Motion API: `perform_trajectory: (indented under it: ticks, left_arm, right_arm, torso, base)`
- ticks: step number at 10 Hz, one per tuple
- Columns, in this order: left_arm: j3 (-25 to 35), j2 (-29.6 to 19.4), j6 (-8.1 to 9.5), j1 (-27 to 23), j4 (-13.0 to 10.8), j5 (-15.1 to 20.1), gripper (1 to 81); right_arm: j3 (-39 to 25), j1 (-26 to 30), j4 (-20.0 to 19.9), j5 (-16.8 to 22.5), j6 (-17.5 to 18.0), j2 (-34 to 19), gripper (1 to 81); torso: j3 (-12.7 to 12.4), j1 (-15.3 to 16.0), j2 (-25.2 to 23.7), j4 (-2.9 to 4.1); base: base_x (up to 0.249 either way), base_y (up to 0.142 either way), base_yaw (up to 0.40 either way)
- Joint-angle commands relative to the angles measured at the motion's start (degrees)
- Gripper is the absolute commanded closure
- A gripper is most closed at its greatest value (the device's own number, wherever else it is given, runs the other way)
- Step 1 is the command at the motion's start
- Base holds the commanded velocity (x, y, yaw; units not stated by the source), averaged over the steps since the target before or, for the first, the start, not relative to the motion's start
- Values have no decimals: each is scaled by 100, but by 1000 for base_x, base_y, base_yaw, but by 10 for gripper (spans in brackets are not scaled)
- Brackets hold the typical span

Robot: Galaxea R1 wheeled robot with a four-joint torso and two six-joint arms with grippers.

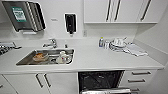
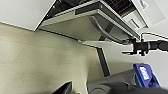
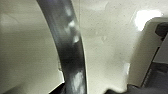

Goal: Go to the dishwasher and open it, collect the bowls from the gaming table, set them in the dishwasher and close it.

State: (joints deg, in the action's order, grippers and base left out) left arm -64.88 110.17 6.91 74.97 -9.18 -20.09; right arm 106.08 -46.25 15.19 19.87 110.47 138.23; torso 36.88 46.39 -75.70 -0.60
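The dishwasher (image 1: 100, 81) sits under the counter's front edge, right of the sink (image 1: 25, 61), door partly down. Your right pincer is at its bar handle (image 3: 70, 50); whether it's clamped I cannot tell. Lower the door evenly.

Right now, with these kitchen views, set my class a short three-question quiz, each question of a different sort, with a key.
1. True or false: the dishwasher door stands partly open.
2. Where does the dishwasher sit relative to the sink? A) directly beneath it B) below the counter, to the sink's right C) above the counter
3. Fill in: the stack of white dishes rests on the ____.

Key: 1 true, its dark interior shows; 2 B; 3 counter.
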Motion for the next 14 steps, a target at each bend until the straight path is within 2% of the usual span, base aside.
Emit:
perform_trajectory:
  ticks: [1,3,4,5,8,11,12,14]
  left_arm:
    - [203,-258,-14,-347,-181,137,10]
    - [212,-258,-14,-347,-189,137,10]
    - [212,-231,-14,-347,-216,146,10]
    - [212,-214,-14,-347,-216,188,10]
    - [212,-91,-23,-347,-242,399,10]
    - [168,-47,-23,-347,-242,445,10]
    - [134,-38,-14,-338,-217,436,10]
    - [-224,-11,-14,-250,-146,445,10]
  right_arm:
    - [-71,445,-121,641,18,-232,10]
    - [-54,375,-121,632,27,-214,10]
    - [-45,244,-121,439,27,-179,10]
    - [50,138,-104,246,27,-110,10]
    - [552,-135,-104,132,-16,155,10]
    - [447,-161,-78,34,-87,58,10]
    - [308,-170,96,-140,-417,-46,10]
    - [-130,-223,953,-395,-1853,-213,10]
  torso:
    - [-2,0,0,0]
    - [0,0,0,0]
    - [0,0,-2,0]
    - [-2,-2,-2,0]
    - [-2,-4,-5,0]
    - [-5,-11,-6,0]
    - [-5,-13,-6,0]
    - [-2,-11,-5,0]
  base:
    - [-78,0,0]
    - [-79,0,0]
    - [-79,0,0]
    - [-79,0,0]
    - [-79,0,0]
    - [-26,0,0]
    - [0,0,0]
    - [0,0,0]
